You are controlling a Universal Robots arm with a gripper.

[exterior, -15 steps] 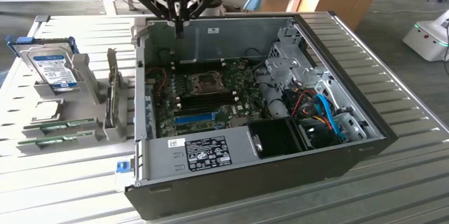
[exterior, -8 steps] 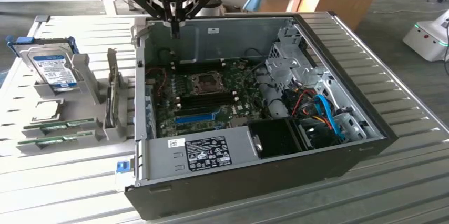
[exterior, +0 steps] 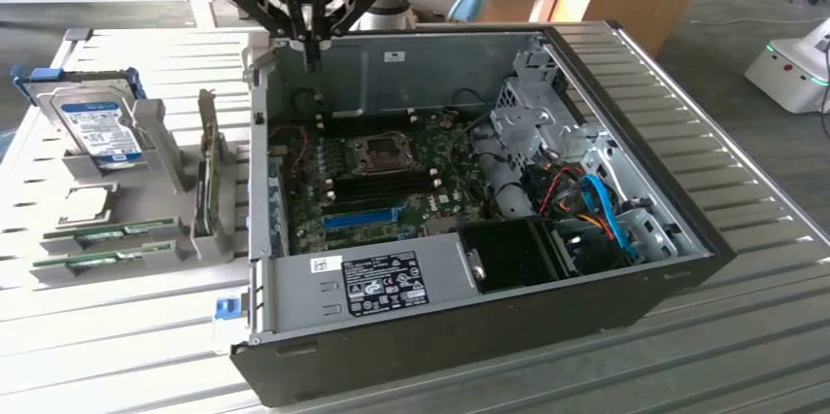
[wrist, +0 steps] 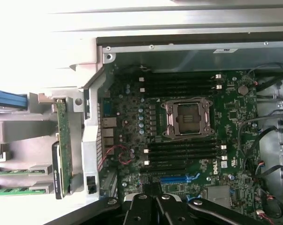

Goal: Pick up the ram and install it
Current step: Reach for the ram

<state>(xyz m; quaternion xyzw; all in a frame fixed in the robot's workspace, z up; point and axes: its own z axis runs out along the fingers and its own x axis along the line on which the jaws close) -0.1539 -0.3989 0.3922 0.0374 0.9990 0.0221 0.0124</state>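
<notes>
Nearest, on the worktop (exterior: 740, 336) at the exterior view's left, two ram sticks (exterior: 111, 234) sit in grey holders (exterior: 169, 251), one just beside the other, and neither is lifted. Beyond them stand an upright card (exterior: 208, 176) and the drive (exterior: 101, 127). Inside the case (exterior: 519, 327), the black slots (exterior: 389, 184) on either side of the socket (exterior: 385, 152) look bare. Farthest back, the jaws hang above the case's rear wall, pinched fully together with nothing between them, well apart from the ram.

So the pick-up looks barely begun. To do it well, I judge the jaws should spread before they come over a stick, not while they touch it. They should close on its two flat faces near the middle, so it stays level. The lift should go straight out of the holder, since a tilt could jam the stick. The upright card stands close to the holders and is the likeliest thing to be clipped on the way across.
</notes>
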